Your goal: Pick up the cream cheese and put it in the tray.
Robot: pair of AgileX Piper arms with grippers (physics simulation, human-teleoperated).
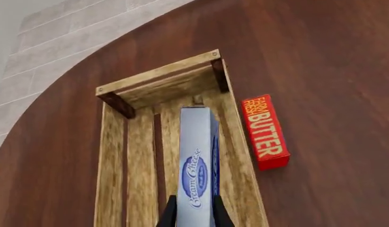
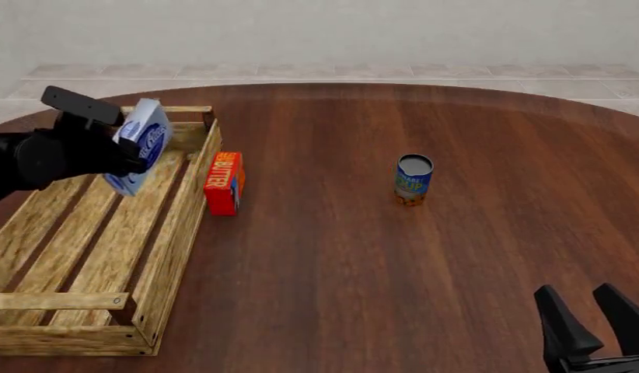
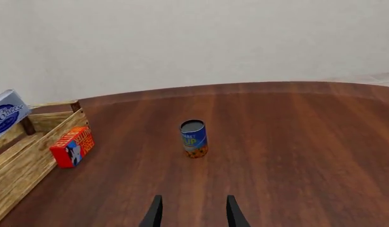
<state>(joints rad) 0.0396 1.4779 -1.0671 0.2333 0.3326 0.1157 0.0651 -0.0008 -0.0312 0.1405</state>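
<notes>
The cream cheese (image 1: 198,161) (image 2: 141,145) (image 3: 6,118), a pale blue-white box with a dark blue oval logo, hangs tilted above the far end of the tray (image 2: 61,256) (image 1: 112,156) (image 3: 18,161). My left gripper (image 2: 120,159) (image 1: 196,218) is shut on it, a dark finger on each side of the box. The tray is a light-wood slatted crate at the table's left. My right gripper (image 2: 592,315) (image 3: 192,212) stands open near the front right edge with nothing between its fingers.
A red-orange butter box (image 2: 223,183) (image 1: 265,132) (image 3: 73,145) lies right beside the tray's outer right wall. A blue can (image 2: 412,179) (image 3: 194,138) stands upright mid-table. The round dark-wood table (image 2: 403,272) ends at a pale tiled floor beyond.
</notes>
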